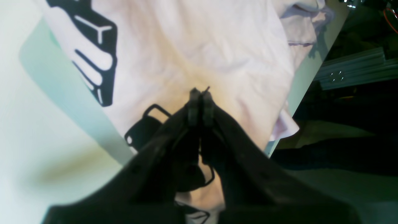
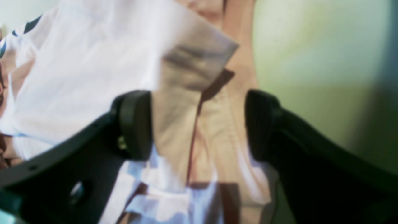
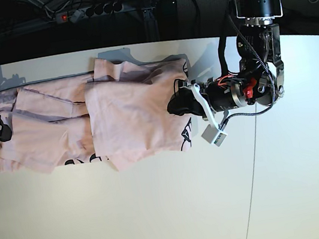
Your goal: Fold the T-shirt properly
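A pale table (image 3: pixel 163 216) carries the work. The left claw (image 1: pixel 200 93) is pressed together over the T-shirt (image 3: pixel 124 125); the right claw (image 2: pixel 199 124) is spread astride its far edge. Soft, light cloth; likely best pinched at hems or corners.

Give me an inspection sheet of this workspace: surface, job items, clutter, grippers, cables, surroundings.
Surface: pale table, a seam running down its right part.
Job items: pink T-shirt lying partly folded, black print showing at its edges.
Clutter: nothing seen.
Grippers: left gripper shut, over the shirt; right gripper open, shirt cloth between its jaws.
Cables: black cable looped at the left arm; power strip behind the table.
Surroundings: dark, metal frame beside the table.
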Tool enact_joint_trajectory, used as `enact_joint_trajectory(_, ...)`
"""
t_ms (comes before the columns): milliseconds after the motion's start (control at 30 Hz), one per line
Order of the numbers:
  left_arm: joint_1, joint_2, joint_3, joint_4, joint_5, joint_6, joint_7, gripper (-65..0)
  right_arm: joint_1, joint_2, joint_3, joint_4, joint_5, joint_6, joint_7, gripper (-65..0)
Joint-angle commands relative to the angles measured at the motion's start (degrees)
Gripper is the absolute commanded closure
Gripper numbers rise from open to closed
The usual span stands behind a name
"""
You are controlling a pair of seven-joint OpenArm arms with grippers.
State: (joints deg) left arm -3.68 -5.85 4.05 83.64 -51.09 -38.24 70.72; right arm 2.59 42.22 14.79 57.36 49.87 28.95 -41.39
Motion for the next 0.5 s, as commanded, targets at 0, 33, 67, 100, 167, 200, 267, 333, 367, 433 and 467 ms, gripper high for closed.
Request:
enact_joint_trajectory(0,-1.1,0.0,-0.1,1.2,-1.2,-1.8,-0.6,0.0,0.9,1.9,0.7,0.3,0.0,1.9,0.7,-44.7)
enact_joint_trajectory(33,-1.1,-0.1,-0.1,1.2,-1.2,-1.8,-0.5,0.0,0.9,2.2,0.7,0.3,0.0,1.9,0.9,-44.7)
enact_joint_trajectory(67,-1.1,-0.1,-0.1,1.2,-1.2,-1.8,-0.5,0.0,0.9,2.4,0.7,0.3,0.1,1.9,0.9,-44.7)
enact_joint_trajectory(100,-1.1,0.0,-0.1,1.2,-1.2,-1.8,-0.5,0.0,0.9,2.7,0.7,0.4,0.1,1.9,0.9,-44.7)
enact_joint_trajectory(167,-1.1,-0.1,-0.1,1.2,-1.2,-1.8,-0.4,0.0,0.9,3.2,0.7,0.4,0.1,1.9,0.9,-44.7)
enact_joint_trajectory(200,-1.1,-0.1,-0.1,1.2,-1.2,-1.8,-0.3,0.0,0.9,3.3,0.7,0.4,0.1,1.9,1.1,-44.7)
enact_joint_trajectory(267,-1.1,-0.4,-0.1,1.2,-1.2,-1.8,-0.4,0.0,0.9,3.5,0.7,0.4,0.0,1.9,1.1,-44.7)
enact_joint_trajectory(333,-1.1,-0.9,-0.1,1.2,-1.4,-1.8,-0.4,0.0,0.9,3.4,0.7,0.3,-0.4,1.9,1.1,-44.7)
enact_joint_trajectory(367,-1.1,-1.0,-0.1,1.2,-1.4,-1.8,-0.4,0.0,0.9,3.3,0.7,0.3,-1.0,1.8,1.1,-44.7)
enact_joint_trajectory(433,-1.1,-1.0,-0.1,1.2,-1.4,-1.8,-0.4,0.0,0.9,3.3,0.7,-0.2,-1.7,1.7,1.8,-44.7)
enact_joint_trajectory(467,-1.1,-1.0,-0.1,1.2,-1.5,-1.8,-0.4,0.0,0.9,3.3,0.7,-0.8,-1.7,1.7,2.3,-44.7)
